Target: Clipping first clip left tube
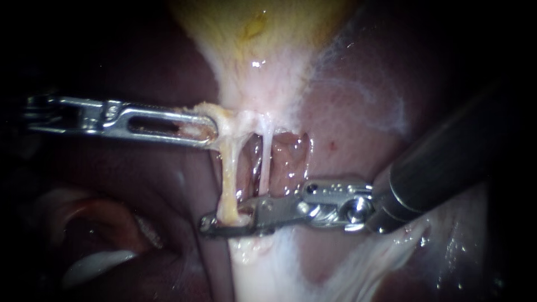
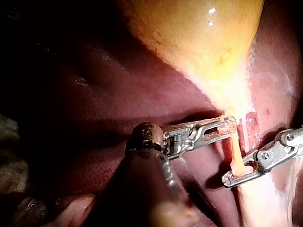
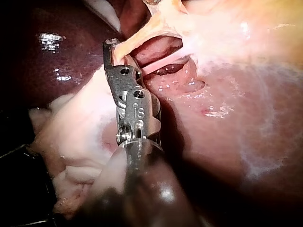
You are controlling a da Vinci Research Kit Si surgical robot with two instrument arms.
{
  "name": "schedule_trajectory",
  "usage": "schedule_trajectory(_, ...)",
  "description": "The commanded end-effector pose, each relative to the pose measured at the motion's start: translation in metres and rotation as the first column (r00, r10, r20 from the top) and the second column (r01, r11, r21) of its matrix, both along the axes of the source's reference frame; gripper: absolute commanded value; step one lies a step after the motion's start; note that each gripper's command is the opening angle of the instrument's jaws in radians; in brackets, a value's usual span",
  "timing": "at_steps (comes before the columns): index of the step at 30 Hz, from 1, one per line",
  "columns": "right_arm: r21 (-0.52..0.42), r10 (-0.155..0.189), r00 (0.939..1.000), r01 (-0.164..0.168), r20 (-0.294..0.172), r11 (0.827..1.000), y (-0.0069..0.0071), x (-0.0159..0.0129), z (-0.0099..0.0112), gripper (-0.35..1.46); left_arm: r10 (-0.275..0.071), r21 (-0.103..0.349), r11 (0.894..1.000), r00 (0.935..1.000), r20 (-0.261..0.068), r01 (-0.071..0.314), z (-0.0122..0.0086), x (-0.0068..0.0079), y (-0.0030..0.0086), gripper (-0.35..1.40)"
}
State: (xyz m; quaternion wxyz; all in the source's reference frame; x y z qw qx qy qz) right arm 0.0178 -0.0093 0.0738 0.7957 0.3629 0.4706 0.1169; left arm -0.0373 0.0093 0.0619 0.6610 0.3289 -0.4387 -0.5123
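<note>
Wet, dark red liver (image 1: 358, 112) fills the scene, and everything beyond it is black. The left instrument (image 1: 207, 130) has its hand, two slotted jaws, clenched on pale tissue (image 1: 235, 120) at the neck of the gallbladder (image 2: 203, 38). The right instrument (image 1: 226, 219) has its hand clamped across the lower end of the left tube (image 1: 226, 168), just beside the thinner right tube (image 1: 266, 156). Only the left wrist view shows the gallbladder's full yellow body. The right wrist view shows pale fat (image 3: 80, 137) beside the shaft.
</note>
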Motion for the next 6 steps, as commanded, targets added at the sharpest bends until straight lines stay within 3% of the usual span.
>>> schedule_trajectory(1, 0.0, 0.0, 1.0, 0.0, 0.0, 1.0, 0.0, 0.0, 0.0, -0.35, 0.001, 0.0, 1.0, 1.0, 0.0, -0.001, 0.0, 0.0, 0.0, -0.35)
schedule_trajectory(6, 0.0, 0.0, 1.0, 0.0, 0.0, 1.0, 0.0001, -0.0001, 0.0, -0.35, 0.0, 0.0, 1.0, 1.0, 0.0, 0.0, 0.0, 0.0, 0.0, -0.35)
